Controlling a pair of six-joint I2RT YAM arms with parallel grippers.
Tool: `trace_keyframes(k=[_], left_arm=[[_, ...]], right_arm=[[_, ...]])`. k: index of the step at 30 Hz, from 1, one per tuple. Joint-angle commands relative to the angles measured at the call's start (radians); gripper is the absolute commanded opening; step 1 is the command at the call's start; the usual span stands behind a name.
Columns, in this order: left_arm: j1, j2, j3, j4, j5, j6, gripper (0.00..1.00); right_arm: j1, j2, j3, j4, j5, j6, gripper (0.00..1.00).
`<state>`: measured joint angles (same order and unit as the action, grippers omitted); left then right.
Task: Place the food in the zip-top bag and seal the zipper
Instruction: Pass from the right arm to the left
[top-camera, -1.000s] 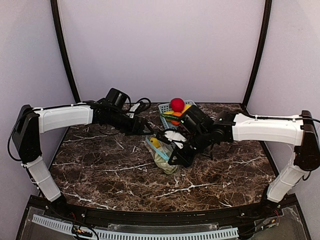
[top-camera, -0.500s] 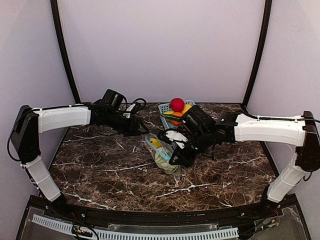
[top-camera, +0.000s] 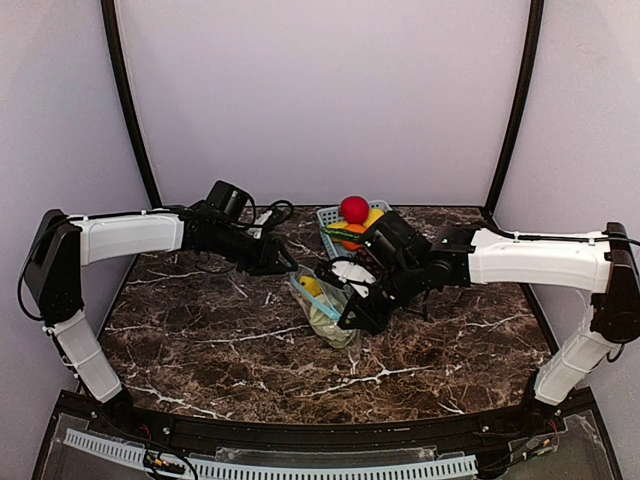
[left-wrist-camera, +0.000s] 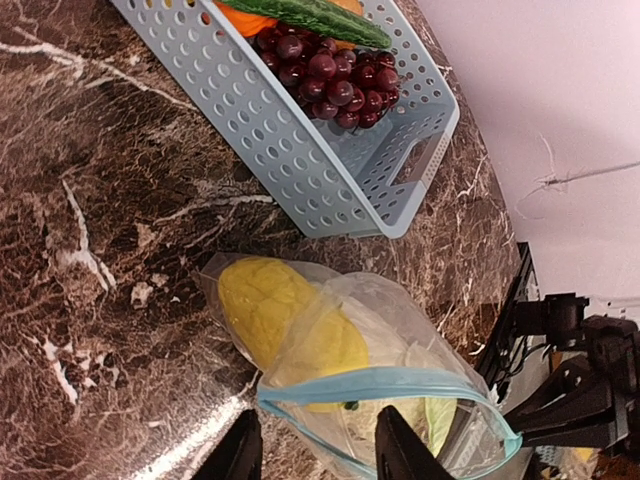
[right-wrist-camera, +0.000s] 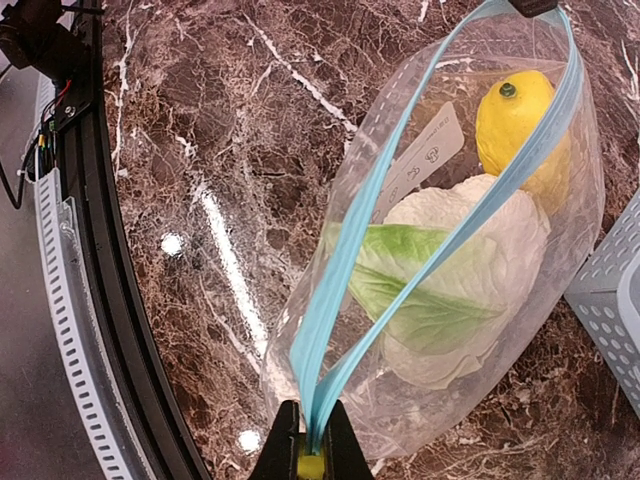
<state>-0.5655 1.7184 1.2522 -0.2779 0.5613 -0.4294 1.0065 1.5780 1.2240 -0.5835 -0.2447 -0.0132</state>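
Note:
The clear zip-top bag (top-camera: 326, 306) lies mid-table with its mouth gaping. Inside it are a yellow piece of food (right-wrist-camera: 515, 118), a white cabbage (right-wrist-camera: 478, 240) and a light-green leaf (right-wrist-camera: 415, 285). The light-blue zipper (right-wrist-camera: 345, 285) runs as two separate strips that meet at my right gripper (right-wrist-camera: 308, 452), which is shut on the zipper's near end. My left gripper (left-wrist-camera: 318, 452) is open at the bag's other end, and its fingers (left-wrist-camera: 240, 455) straddle the zipper's corner (left-wrist-camera: 268, 396) without pinching it. The top view shows the left gripper (top-camera: 290, 264) just left of the bag.
A light-blue lattice basket (left-wrist-camera: 300, 150) stands just behind the bag, holding dark grapes (left-wrist-camera: 330, 75), a green vegetable and orange pieces. A red ball-like fruit (top-camera: 353, 208) tops the basket. The table's front rail (right-wrist-camera: 75, 250) lies near the right gripper.
The left gripper's fingers have come closer together, and the arm has drawn back slightly to the left. The right gripper and the bag have stayed put.

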Motion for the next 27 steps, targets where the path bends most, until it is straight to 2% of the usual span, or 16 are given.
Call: trace_keyframes(k=[1, 5, 8, 10, 14, 17, 18, 22, 27], left_arm=[[-0.001, 0.001, -0.012, 0.001, 0.032, 0.002, 0.36], [-0.001, 0.015, -0.005, 0.022, 0.064, -0.014, 0.25], [-0.001, 0.022, 0.010, 0.028, 0.083, -0.010, 0.07], [-0.001, 0.015, 0.020, 0.033, 0.091, 0.006, 0.02], [-0.001, -0.004, 0.026, 0.042, 0.107, 0.038, 0.01], [-0.001, -0.008, 0.014, 0.043, 0.123, 0.058, 0.01], [-0.001, -0.009, 0.010, 0.046, 0.123, 0.063, 0.01], [-0.001, -0.014, -0.013, 0.064, 0.128, 0.075, 0.01], [-0.001, -0.034, -0.030, 0.081, 0.129, 0.087, 0.01]], right_arm=[[0.008, -0.019, -0.001, 0.021, 0.017, 0.012, 0.00], [0.008, -0.027, -0.005, 0.024, 0.027, 0.013, 0.00], [0.007, -0.046, -0.005, 0.025, 0.064, 0.049, 0.01], [0.004, -0.058, -0.004, 0.023, 0.103, 0.077, 0.14], [-0.017, -0.077, 0.007, 0.024, 0.157, 0.157, 0.40], [-0.033, -0.070, 0.035, 0.028, 0.214, 0.238, 0.68], [-0.035, -0.062, 0.050, 0.028, 0.236, 0.262, 0.73], [-0.042, -0.013, 0.110, 0.057, 0.317, 0.337, 0.88], [-0.045, 0.088, 0.213, 0.084, 0.349, 0.377, 0.95]])
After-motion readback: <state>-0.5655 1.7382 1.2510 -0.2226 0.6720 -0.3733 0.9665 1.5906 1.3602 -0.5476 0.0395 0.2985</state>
